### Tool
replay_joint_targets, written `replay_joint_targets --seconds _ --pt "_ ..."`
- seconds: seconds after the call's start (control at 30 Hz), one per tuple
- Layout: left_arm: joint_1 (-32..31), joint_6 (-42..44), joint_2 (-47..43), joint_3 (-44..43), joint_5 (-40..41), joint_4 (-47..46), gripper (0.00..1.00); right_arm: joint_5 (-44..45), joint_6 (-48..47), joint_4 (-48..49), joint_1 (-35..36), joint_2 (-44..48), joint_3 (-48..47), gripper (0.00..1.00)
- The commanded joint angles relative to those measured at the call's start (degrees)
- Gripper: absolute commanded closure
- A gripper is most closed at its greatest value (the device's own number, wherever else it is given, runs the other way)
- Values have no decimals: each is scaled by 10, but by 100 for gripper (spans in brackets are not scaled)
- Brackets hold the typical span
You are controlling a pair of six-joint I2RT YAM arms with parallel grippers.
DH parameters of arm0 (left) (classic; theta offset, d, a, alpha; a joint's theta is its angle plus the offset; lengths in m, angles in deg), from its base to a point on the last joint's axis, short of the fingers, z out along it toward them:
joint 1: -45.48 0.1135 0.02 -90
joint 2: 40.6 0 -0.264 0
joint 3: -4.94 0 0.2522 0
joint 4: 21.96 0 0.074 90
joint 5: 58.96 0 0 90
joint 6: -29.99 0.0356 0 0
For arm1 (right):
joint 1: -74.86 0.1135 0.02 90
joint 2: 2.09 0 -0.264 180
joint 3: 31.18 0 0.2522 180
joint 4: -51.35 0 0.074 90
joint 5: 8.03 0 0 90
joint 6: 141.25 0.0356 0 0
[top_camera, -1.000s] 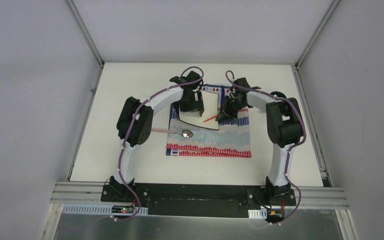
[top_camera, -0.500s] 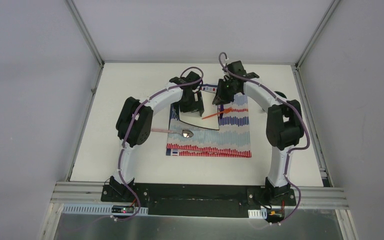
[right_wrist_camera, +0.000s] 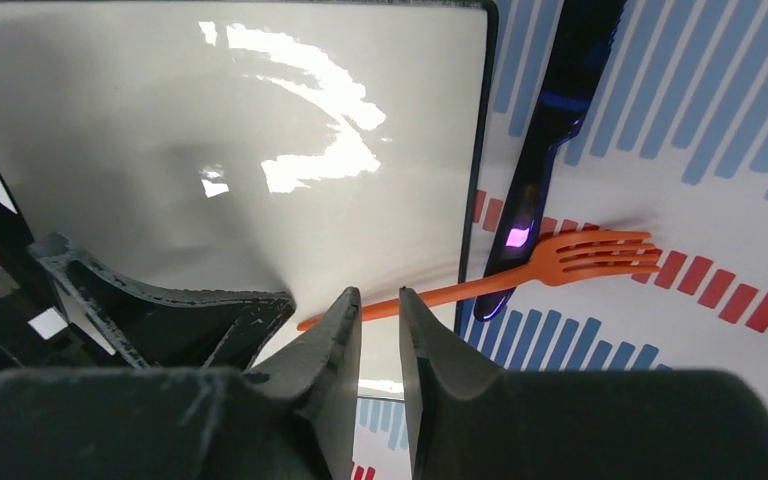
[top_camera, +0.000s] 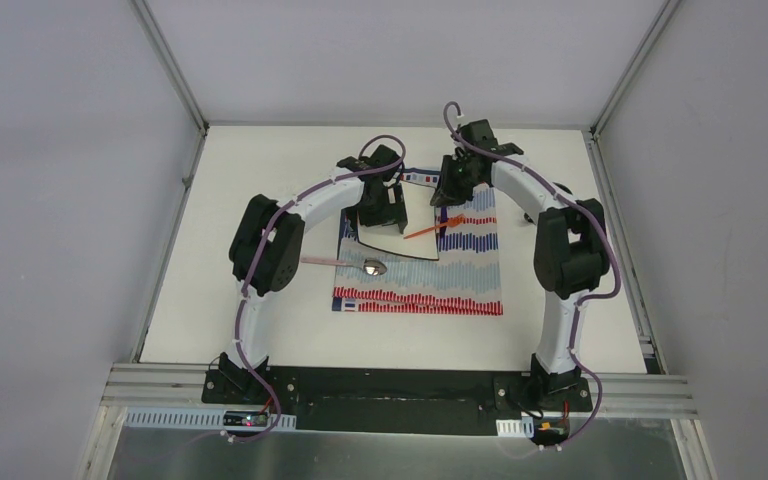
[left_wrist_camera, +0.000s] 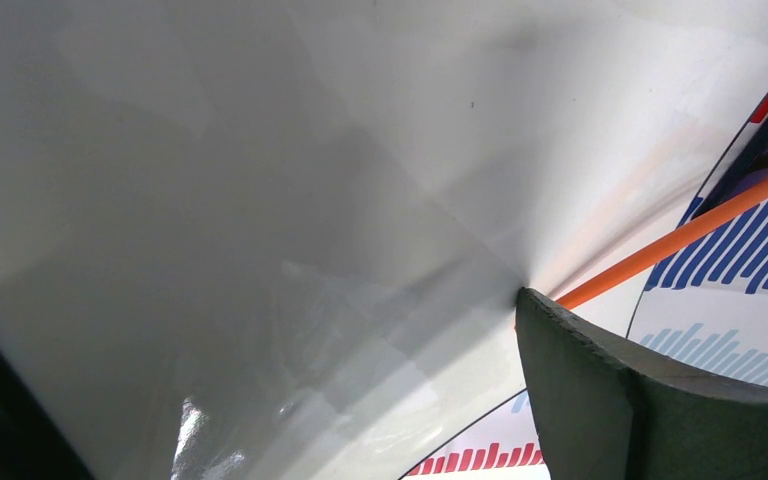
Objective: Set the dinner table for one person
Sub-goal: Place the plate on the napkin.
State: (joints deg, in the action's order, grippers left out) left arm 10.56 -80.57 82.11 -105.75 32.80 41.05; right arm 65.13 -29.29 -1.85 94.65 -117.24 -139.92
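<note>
So on the dinner table [top_camera: 260, 180] there's a striped cloth [top_camera: 460, 285] with a white square plate [top_camera: 400, 243] on its far-left part. An orange fork [top_camera: 422, 232] lies across the plate's right edge, and a spoon [top_camera: 345, 263] sits just in front. The left gripper [top_camera: 380, 205] is over the plate, the right gripper [top_camera: 452, 195] by its far-right corner.

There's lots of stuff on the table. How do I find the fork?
Find the striped cloth on the white table. A white square plate sits on its far left part, and the fork lies across the plate's right edge. It's the only orange thing; the knife it crosses is dark blue.
</note>
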Motion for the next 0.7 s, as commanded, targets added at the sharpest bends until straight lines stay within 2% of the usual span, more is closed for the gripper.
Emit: replay_joint_targets --seconds 0.0,0.1,0.23,0.3,0.4,0.57,0.67 --pt "-39 22 114 58 156 68 14 -40 20 48 1 12 28 78" --pt "-39 27 129 49 154 69 14 -67 28 58 7 17 44 78" --pt "-39 39 137 42 147 69 13 -95 40 95 15 38 92 73" --pt "-39 43 136 39 142 69 13 -89 39 97 12 40 99 71" --pt "-39 46 131 37 140 68 12 -84 41 101 6 43 112 61" --pt "-38 48 124 38 141 69 12 -83 55 142 4 68 189 59" --pt "-39 49 129 38 141 68 12 -72 55 157 -2 86 232 53"
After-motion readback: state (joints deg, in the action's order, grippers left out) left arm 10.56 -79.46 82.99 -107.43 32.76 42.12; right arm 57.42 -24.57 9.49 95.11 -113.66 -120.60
